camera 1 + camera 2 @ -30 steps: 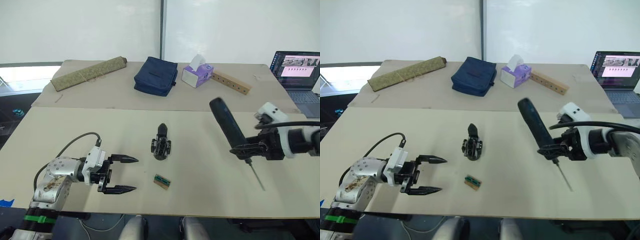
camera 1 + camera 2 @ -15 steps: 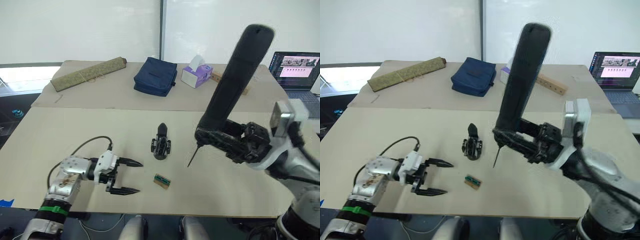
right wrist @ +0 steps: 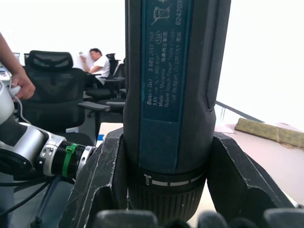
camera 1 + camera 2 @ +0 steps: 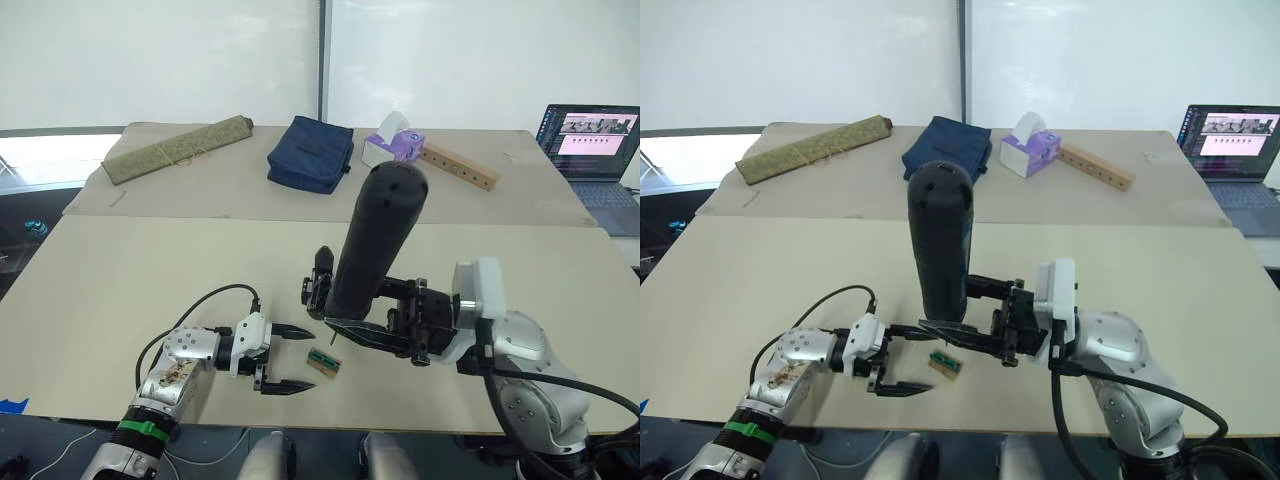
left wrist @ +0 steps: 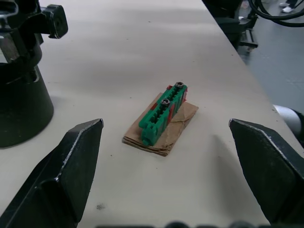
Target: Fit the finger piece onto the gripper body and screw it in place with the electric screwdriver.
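Your right tool (image 4: 375,325) grips the long black cylindrical electric screwdriver (image 4: 372,245) upright; your left tool (image 4: 287,357) spreads wide beside a green-topped tan block (image 5: 164,119) on the counter (image 4: 150,270).

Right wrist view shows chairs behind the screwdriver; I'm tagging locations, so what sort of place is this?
Probably an office or lab: office chairs, a seated person, and an open laptop on the table.
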